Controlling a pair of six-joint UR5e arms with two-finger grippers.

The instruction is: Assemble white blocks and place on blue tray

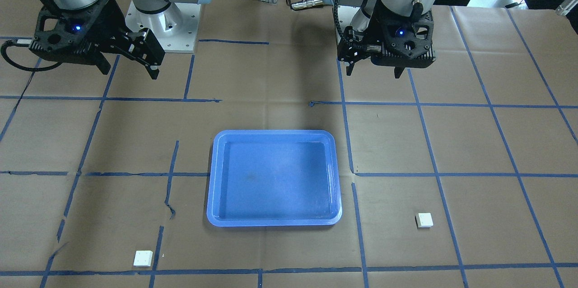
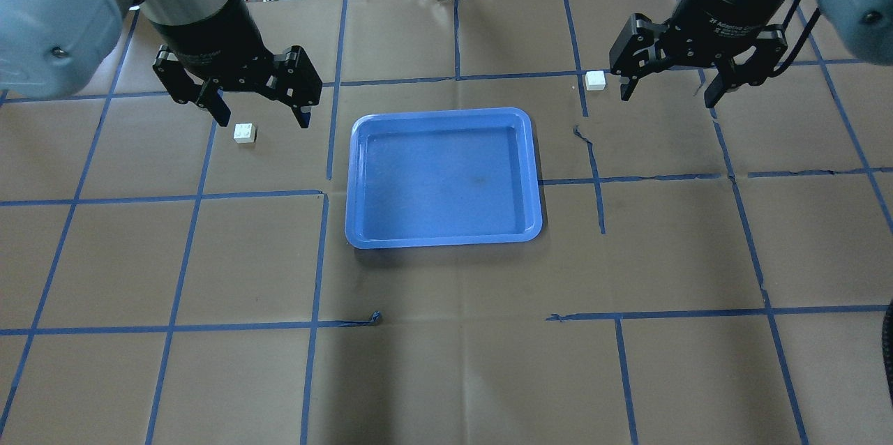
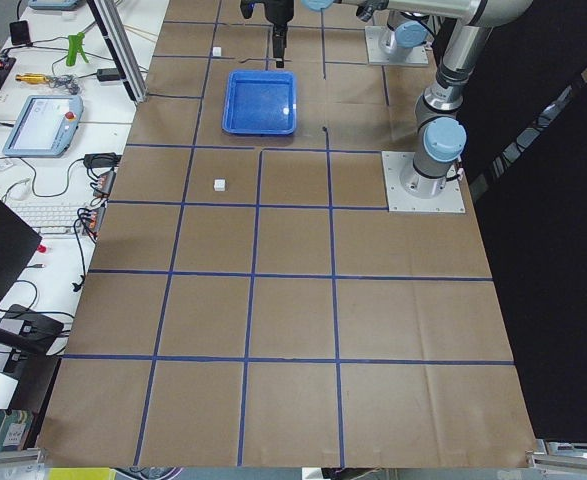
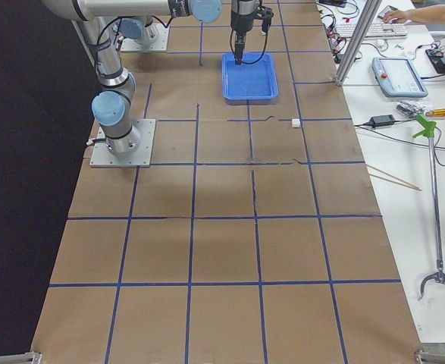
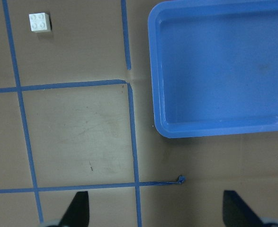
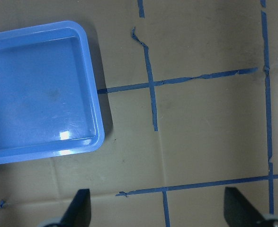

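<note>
Seen from overhead | white block [image 2: 245, 132] about 9 o'clock of blue tray [image 2: 446, 241], other white block [image 2: 595, 80] about 2 o'clock, both outside it | left gripper [image 2: 264, 117] and right gripper [image 2: 668, 96] spread wide, holding nothing | blocks look light, hard, slick: I'd pinch opposite flat sides, studs left clear.

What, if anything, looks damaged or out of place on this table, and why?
Only the blue tape grid: strips are torn and ragged beside the blue tray, and one loose end curls up nearer the robot. The tray and both white blocks look intact.
</note>
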